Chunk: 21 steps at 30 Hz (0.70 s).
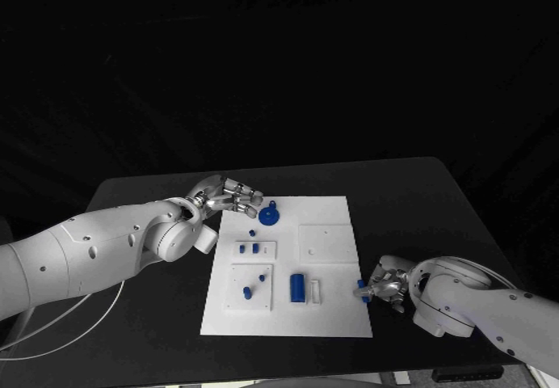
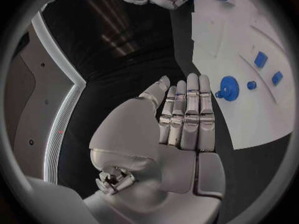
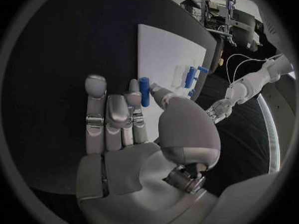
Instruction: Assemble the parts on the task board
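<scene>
Peg (image 3: 144, 91) pinched by right hand (image 1: 384, 284) at board edge (image 1: 363, 301).

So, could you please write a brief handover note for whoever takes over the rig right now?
Left hand: holds nothing, fingers straight, at the task board's far left corner beside the round blue part.
Right hand: pinches a small blue peg at the board's right edge.
Done: cannot tell which parts are already seated.
Left: place the held peg; small blue parts lie on the board's left side.

Your right robot hand (image 3: 134, 134) pinching a small blue peg (image 3: 144, 91) between thumb and finger, white task board (image 3: 163, 55) beyond, black bench (image 3: 69, 59) beneath
</scene>
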Tool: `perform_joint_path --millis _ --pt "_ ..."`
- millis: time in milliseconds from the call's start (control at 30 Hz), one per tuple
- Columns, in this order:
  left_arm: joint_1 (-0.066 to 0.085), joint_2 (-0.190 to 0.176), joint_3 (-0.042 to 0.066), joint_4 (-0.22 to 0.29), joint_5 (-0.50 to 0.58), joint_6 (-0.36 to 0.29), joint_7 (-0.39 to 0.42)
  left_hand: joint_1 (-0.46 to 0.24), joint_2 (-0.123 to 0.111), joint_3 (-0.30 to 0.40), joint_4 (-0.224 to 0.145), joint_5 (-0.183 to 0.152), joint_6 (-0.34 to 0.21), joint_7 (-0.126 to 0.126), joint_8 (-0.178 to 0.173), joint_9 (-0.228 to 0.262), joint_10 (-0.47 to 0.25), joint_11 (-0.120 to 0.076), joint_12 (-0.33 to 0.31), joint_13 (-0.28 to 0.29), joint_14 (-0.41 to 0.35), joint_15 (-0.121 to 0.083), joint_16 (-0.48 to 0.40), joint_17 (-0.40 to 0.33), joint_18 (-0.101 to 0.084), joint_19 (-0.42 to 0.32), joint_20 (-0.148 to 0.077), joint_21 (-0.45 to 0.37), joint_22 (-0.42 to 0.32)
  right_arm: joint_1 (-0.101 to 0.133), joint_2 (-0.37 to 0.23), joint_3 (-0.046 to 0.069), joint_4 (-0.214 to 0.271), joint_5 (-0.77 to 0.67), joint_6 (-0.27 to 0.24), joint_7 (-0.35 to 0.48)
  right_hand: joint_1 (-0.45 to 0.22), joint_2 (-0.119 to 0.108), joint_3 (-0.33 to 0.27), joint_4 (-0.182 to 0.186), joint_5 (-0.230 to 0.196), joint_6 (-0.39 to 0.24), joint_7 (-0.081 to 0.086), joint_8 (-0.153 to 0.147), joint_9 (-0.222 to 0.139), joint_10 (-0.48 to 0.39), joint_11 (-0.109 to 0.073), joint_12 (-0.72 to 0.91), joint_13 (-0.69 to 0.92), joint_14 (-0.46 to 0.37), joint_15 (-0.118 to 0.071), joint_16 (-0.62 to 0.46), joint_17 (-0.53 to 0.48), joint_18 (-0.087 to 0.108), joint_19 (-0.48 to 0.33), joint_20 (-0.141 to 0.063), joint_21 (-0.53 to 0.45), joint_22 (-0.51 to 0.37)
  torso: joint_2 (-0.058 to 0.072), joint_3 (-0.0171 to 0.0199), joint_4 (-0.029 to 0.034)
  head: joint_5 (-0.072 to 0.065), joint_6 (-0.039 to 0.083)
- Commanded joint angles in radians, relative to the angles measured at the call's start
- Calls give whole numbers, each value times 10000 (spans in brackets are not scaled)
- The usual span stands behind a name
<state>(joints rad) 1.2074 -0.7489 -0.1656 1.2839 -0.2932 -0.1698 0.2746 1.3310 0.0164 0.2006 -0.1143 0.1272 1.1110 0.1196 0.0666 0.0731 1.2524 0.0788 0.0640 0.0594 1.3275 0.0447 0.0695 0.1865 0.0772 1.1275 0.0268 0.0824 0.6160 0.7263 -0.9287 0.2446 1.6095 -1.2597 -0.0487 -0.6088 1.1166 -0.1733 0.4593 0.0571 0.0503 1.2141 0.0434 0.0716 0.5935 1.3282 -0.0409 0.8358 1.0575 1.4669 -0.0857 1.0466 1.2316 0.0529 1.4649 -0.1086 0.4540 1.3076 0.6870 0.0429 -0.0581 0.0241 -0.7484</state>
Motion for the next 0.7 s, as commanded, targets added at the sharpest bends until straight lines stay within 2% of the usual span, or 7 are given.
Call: perform_joint_path --millis 33,67,133,233,300,400,700 --pt "0 4 3 29 78 185 60 -5 31 -46 10 30 -51 -15 -24 -13 -38 -7 3 8 13 45 -18 11 -145 39 13 -43 -9 -102 104 -70 -112 -228 -109 -177 91 109 242 -586 57 44 9 -79 -4585 5 -27 -14 20 63 -57 -45 -3 2 466 -57 36 117 0 -6 5 -8 -14" --pt "0 3 3 29 78 189 54 -5 31 -46 10 30 -51 -15 -24 -13 -38 -7 3 8 13 45 -18 11 -145 39 13 -43 -9 -105 124 -71 -132 -235 -114 -183 4 145 300 -858 115 59 4 -80 -4578 -7 -28 -6 24 63 -53 -45 -11 11 461 -49 29 112 -3 -8 3 -7 -16" --pt "0 0 3 28 78 194 46 -5 31 -46 10 30 -51 -15 -24 -13 -38 -7 3 8 13 45 -18 11 -145 39 13 -43 -9 -109 152 -73 -161 -243 -121 -193 -69 201 325 -1178 241 72 -4 -84 -4568 -6 -25 14 31 66 -52 -30 -13 14 463 -45 47 112 -6 -9 2 -6 -20" --pt "0 -7 2 28 78 201 31 -14 36 -42 14 30 -68 -12 -19 -10 -51 -2 5 8 8 48 -17 11 -143 41 18 -52 -28 -115 182 -76 -205 -252 -155 -208 -25 291 380 -1386 386 140 -18 -77 -4546 -9 -45 32 40 63 -58 -24 -17 9 464 -49 81 122 -7 -10 3 -9 -23" --pt "0 -14 1 29 78 206 21 -14 36 -42 14 30 -68 -12 -19 -10 -51 -2 5 8 8 48 -17 11 -143 41 18 -52 -28 -118 178 -77 -227 -253 -216 -209 -39 458 553 -1604 414 216 -43 -80 -4510 -14 -62 29 34 64 -70 -7 -16 -3 464 -59 103 132 -8 -9 -2 2 -29" --pt "1 -22 0 30 78 214 11 -14 36 -42 14 30 -68 -12 -19 -10 -51 -2 5 8 8 48 -17 11 -143 41 18 -52 -28 -120 152 -77 -248 -209 -317 -190 -157 597 762 -1598 285 295 -93 -74 -4469 9 -86 26 20 69 -76 10 -14 -18 471 -66 159 147 -6 -7 -8 12 -25" --pt "1 -31 -6 27 78 238 -14 -16 37 -42 16 31 -68 -12 -19 -10 -51 -2 5 8 7 48 -17 12 -143 42 18 -53 -32 -119 -153 -47 -241 192 -714 39 -304 685 1114 -1562 255 430 -145 -69 -4351 107 -111 82 26 88 -78 134 36 -64 477 -72 364 216 -14 -5 -11 20 3"
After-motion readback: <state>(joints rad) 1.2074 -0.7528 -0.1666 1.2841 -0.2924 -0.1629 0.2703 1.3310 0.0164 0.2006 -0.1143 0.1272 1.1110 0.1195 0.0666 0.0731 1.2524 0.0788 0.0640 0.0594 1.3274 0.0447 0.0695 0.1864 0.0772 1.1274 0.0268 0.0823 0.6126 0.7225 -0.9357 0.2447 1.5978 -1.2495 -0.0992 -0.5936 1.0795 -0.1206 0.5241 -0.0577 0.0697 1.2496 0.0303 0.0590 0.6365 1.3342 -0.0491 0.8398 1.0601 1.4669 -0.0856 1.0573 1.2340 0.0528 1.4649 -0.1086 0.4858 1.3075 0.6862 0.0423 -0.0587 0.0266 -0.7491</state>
